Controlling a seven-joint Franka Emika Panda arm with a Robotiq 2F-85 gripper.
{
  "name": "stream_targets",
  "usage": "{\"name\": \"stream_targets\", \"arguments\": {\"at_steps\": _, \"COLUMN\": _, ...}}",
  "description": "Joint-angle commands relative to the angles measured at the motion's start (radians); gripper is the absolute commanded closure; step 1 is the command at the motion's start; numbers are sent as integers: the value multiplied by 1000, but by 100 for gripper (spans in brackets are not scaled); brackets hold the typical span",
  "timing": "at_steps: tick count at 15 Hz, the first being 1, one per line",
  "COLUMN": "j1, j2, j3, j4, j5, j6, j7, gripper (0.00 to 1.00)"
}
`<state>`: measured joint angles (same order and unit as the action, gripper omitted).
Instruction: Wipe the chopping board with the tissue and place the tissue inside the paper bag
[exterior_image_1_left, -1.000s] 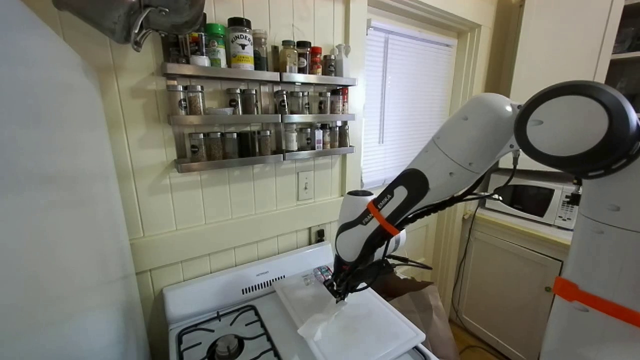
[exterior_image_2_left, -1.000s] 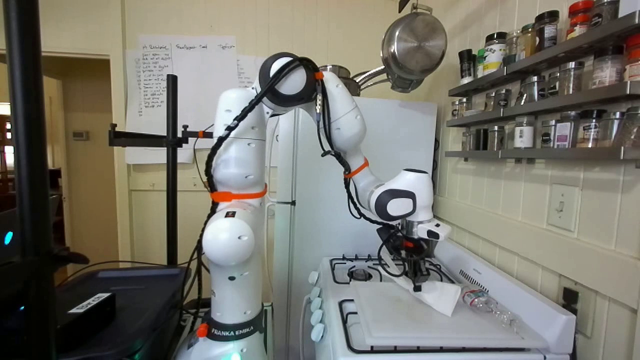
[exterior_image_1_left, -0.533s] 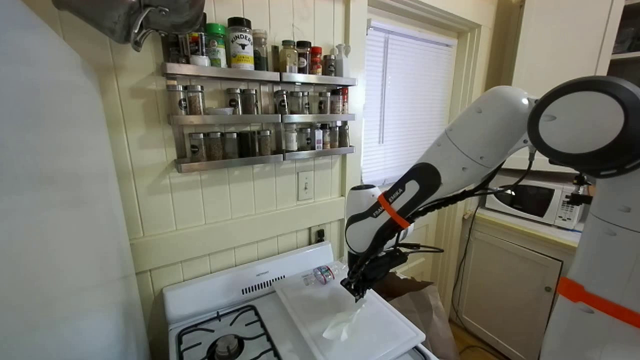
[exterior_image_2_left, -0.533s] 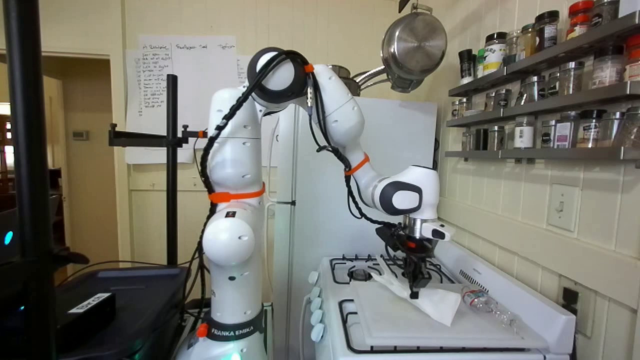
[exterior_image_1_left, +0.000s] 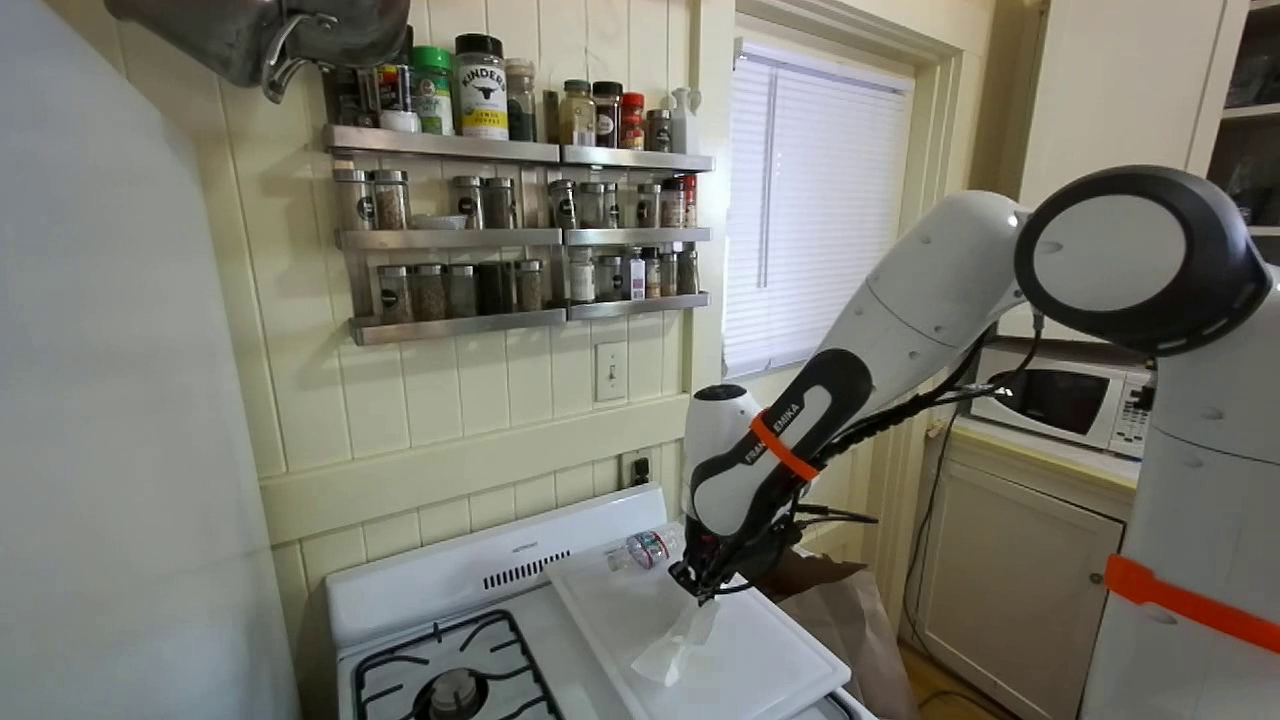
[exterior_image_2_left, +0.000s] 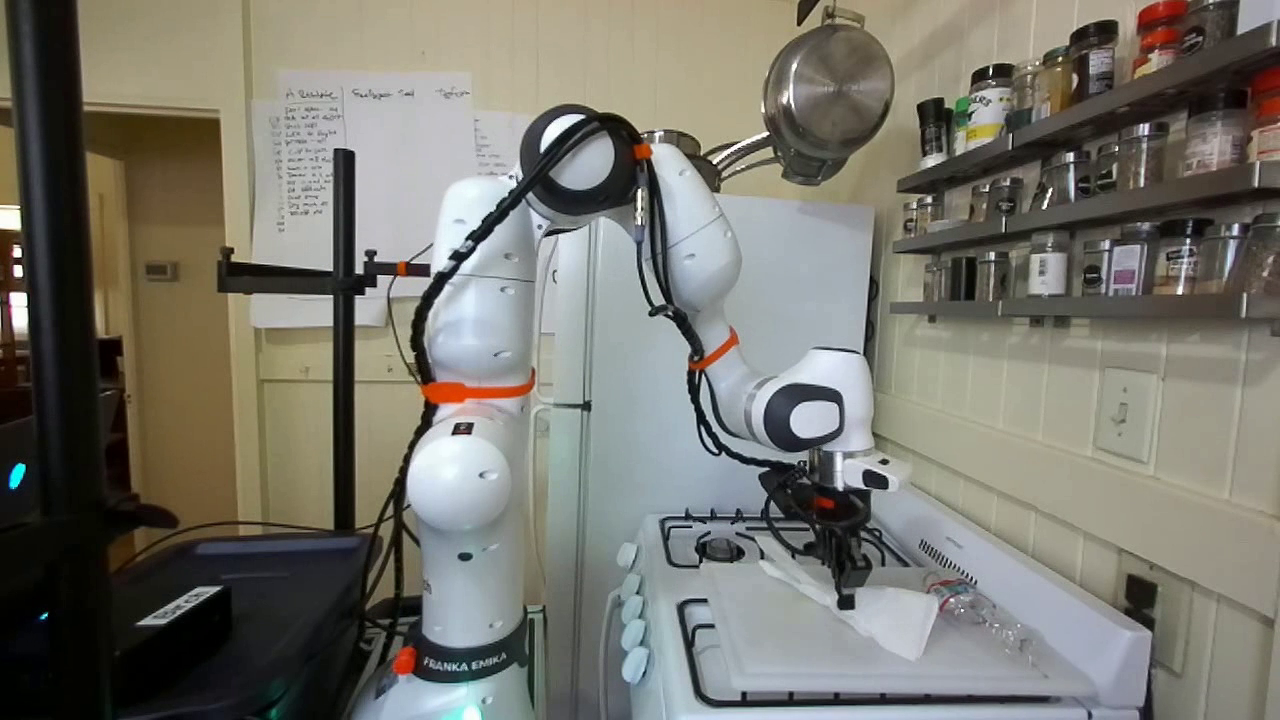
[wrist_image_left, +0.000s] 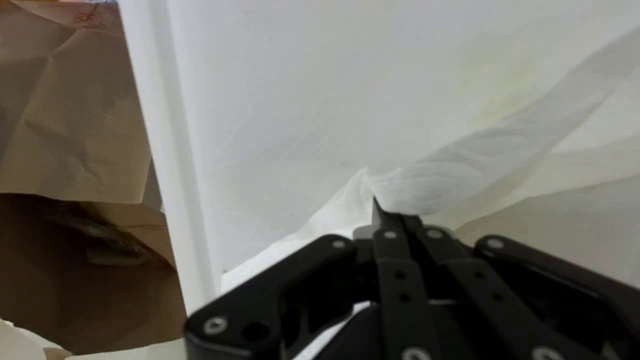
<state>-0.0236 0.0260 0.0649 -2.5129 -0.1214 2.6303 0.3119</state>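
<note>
The pale chopping board (exterior_image_1_left: 755, 665) lies flat on the stove top, also in an exterior view (exterior_image_2_left: 775, 645) and the wrist view (wrist_image_left: 280, 115). My gripper (exterior_image_1_left: 704, 598) is over the board, fingertips low and pointing down, also in an exterior view (exterior_image_2_left: 846, 598). In the wrist view its fingers (wrist_image_left: 397, 215) are shut on the white tissue (wrist_image_left: 435, 180). The creased tissue drapes onto the board in both exterior views (exterior_image_1_left: 662, 658) (exterior_image_2_left: 900, 622). A faint yellowish patch (wrist_image_left: 505, 90) shows on the board. The brown paper bag (exterior_image_1_left: 850, 635) stands open beside the stove, past the board's edge (wrist_image_left: 75, 120).
A clear plastic bottle (exterior_image_1_left: 648, 549) lies on the board's back part near the stove's back panel (exterior_image_2_left: 1040, 600). A burner grate (exterior_image_1_left: 455, 690) is beside the board. Spice shelves (exterior_image_1_left: 460, 320) hang on the wall above. A refrigerator (exterior_image_2_left: 700, 400) stands beyond the stove.
The gripper with the tissue moved across the board toward the bag side, then partly back. The tissue's hanging part slid along with it. It stays shut on the tissue.
</note>
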Motion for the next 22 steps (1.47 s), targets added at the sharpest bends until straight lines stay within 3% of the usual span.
{"name": "stream_targets", "arguments": {"at_steps": 1, "j1": 36, "j2": 46, "j3": -10, "j4": -7, "j5": 34, "j6": 135, "j7": 67, "gripper": 100}}
{"name": "stream_targets", "arguments": {"at_steps": 3, "j1": 49, "j2": 53, "j3": 10, "j4": -9, "j5": 145, "j6": 159, "j7": -10, "gripper": 100}}
{"name": "stream_targets", "arguments": {"at_steps": 5, "j1": 52, "j2": 38, "j3": 48, "j4": -12, "j5": 314, "j6": 113, "j7": -172, "gripper": 100}}
{"name": "stream_targets", "arguments": {"at_steps": 6, "j1": 54, "j2": 29, "j3": 51, "j4": -12, "j5": 335, "j6": 88, "j7": -213, "gripper": 100}}
{"name": "stream_targets", "arguments": {"at_steps": 9, "j1": 55, "j2": -10, "j3": 11, "j4": -27, "j5": 218, "j6": 12, "j7": -187, "gripper": 100}}
{"name": "stream_targets", "arguments": {"at_steps": 13, "j1": 42, "j2": -9, "j3": -61, "j4": -11, "j5": -107, "j6": 8, "j7": 36, "gripper": 100}}
{"name": "stream_targets", "arguments": {"at_steps": 14, "j1": 42, "j2": 5, "j3": -67, "j4": -1, "j5": -137, "j6": 26, "j7": 73, "gripper": 100}}
{"name": "stream_targets", "arguments": {"at_steps": 18, "j1": 58, "j2": 17, "j3": -47, "j4": -2, "j5": -59, "j6": 46, "j7": 42, "gripper": 100}}
{"name": "stream_targets", "arguments": {"at_steps": 22, "j1": 72, "j2": -18, "j3": -11, "j4": -14, "j5": 108, "j6": 1, "j7": -111, "gripper": 100}}
